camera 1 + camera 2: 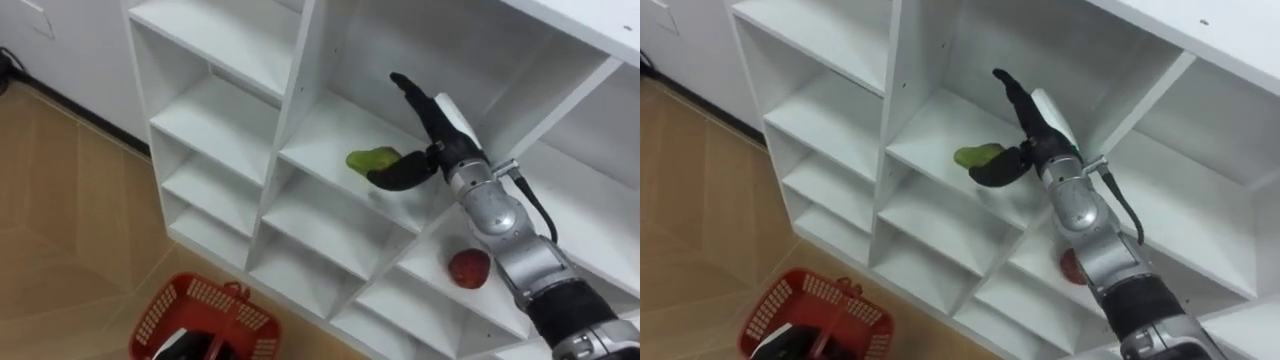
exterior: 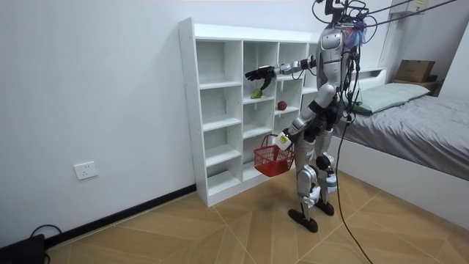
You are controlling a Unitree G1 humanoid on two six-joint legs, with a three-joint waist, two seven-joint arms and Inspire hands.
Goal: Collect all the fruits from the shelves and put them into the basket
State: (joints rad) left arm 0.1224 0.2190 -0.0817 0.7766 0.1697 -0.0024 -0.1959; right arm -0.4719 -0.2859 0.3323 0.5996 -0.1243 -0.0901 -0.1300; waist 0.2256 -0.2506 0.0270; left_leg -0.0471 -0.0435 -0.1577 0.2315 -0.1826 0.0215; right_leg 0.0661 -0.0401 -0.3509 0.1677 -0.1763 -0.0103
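Green fruit (image 1: 372,158) lies on the closet shelf (image 1: 320,130), at nine o'clock from the right hand (image 1: 438,135), whose fingers are spread and hold nothing. If the thumb pushes before closing, the fruit may roll off the shelf edge.
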